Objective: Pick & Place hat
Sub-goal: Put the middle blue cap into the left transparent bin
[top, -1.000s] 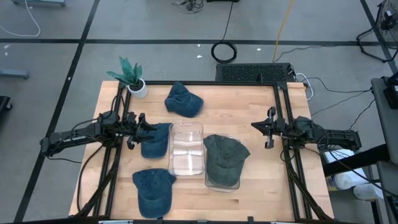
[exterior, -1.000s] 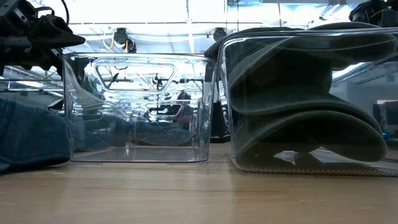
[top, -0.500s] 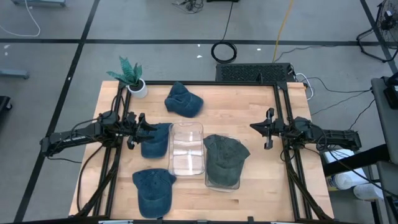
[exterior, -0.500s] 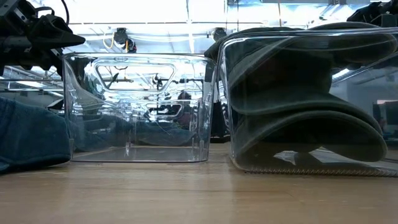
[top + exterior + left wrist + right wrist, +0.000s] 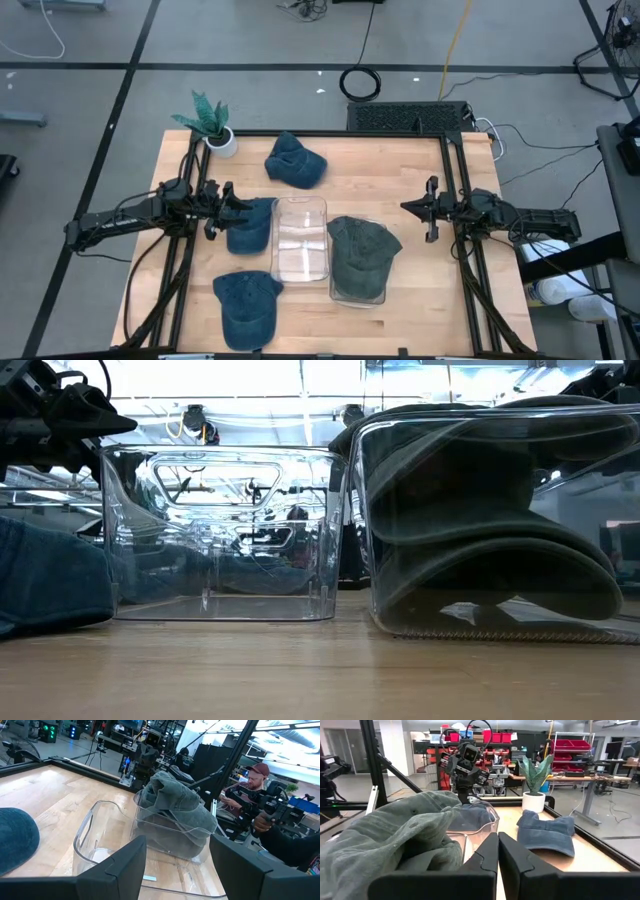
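Green hat [image 5: 358, 257] sits in its bin [image 5: 357, 296]; R gripper [image 5: 497, 851] pinched closed, empty. L gripper [image 5: 218, 209] wide over blue hat [image 5: 248, 226]: I'd drop, grab, move it to the clear bin [image 5: 300, 240] next.

Overhead camera looks straight down, the table-level one sits close; both share the clear plastic bins [image 5: 300, 238] [image 5: 222, 532].

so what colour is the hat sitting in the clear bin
Grey-green; the hat in the bin shows best in the high view.
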`<state>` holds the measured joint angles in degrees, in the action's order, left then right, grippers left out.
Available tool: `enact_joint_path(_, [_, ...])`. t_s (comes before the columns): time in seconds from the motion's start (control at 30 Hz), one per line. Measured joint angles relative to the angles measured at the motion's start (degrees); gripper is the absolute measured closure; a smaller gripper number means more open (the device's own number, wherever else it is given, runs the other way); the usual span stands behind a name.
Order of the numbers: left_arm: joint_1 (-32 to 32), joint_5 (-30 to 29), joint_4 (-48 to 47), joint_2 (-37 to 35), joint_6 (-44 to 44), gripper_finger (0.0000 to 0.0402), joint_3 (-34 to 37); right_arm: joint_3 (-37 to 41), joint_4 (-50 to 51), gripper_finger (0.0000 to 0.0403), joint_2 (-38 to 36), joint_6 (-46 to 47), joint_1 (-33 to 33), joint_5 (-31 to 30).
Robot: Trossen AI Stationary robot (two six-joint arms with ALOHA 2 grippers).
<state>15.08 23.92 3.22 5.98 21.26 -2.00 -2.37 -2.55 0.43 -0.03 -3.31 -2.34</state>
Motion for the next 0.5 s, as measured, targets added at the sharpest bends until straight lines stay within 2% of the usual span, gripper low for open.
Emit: enact_joint_path(0.5, [0.0, 0.0, 0.0, 0.0, 0.0, 0.0174, 0.0, 0.7, -1.4, 0.0403, 0.0, -0.2, 0.0, -0.7])
